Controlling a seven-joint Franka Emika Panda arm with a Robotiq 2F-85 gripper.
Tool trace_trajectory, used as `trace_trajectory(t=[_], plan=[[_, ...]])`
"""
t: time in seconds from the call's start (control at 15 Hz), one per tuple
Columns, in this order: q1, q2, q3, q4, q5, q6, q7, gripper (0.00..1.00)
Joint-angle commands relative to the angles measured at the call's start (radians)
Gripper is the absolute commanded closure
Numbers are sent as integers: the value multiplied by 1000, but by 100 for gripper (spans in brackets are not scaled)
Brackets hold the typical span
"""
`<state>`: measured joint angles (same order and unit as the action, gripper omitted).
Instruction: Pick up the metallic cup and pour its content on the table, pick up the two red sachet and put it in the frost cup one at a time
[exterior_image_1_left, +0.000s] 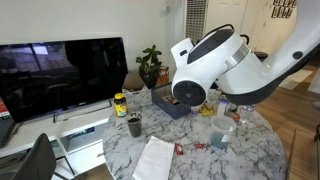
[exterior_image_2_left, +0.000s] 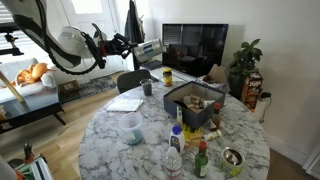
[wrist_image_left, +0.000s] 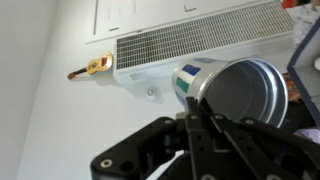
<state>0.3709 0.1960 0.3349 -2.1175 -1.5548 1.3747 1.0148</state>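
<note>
My gripper (wrist_image_left: 190, 112) is shut on the rim of the metallic cup (wrist_image_left: 240, 92). The cup is tipped on its side, with its shiny inside showing. In an exterior view the gripper (exterior_image_2_left: 137, 46) holds the cup (exterior_image_2_left: 150, 50) high above the far edge of the marble table (exterior_image_2_left: 110, 150). The frost cup (exterior_image_2_left: 131, 127) stands upright on the table; it also shows in the exterior view from the opposite side (exterior_image_1_left: 222, 136). Two red sachets (exterior_image_1_left: 178, 149) (exterior_image_1_left: 198, 146) lie flat on the table (exterior_image_1_left: 255, 158) near the frost cup. The arm hides the gripper in that view.
A small dark cup (exterior_image_2_left: 147, 88) and a white paper (exterior_image_2_left: 125, 103) lie near the table's edge. A dark box of items (exterior_image_2_left: 195, 100), a water bottle (exterior_image_2_left: 175, 150), small bottles and a metal bowl (exterior_image_2_left: 232, 157) crowd one side. A TV (exterior_image_1_left: 60, 75) stands beyond.
</note>
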Motion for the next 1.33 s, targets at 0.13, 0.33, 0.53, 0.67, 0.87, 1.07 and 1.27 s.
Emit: trace_trajectory(t=[0.13,0.33,0.53,0.67,0.87,1.07,1.27], plan=[[-75,-101,-10,-37,99,368,-42,99],[-113,-123,-38,-46,137,584,-62,99],[-150,-127,-71,-55,176,803,-83,99],[-173,-122,-94,-61,212,943,-115,99],[-206,-105,-126,-74,310,1126,-199,99],[-229,-93,-148,-100,505,1222,-361,99],[-225,-84,-147,-78,458,1194,-320,95]])
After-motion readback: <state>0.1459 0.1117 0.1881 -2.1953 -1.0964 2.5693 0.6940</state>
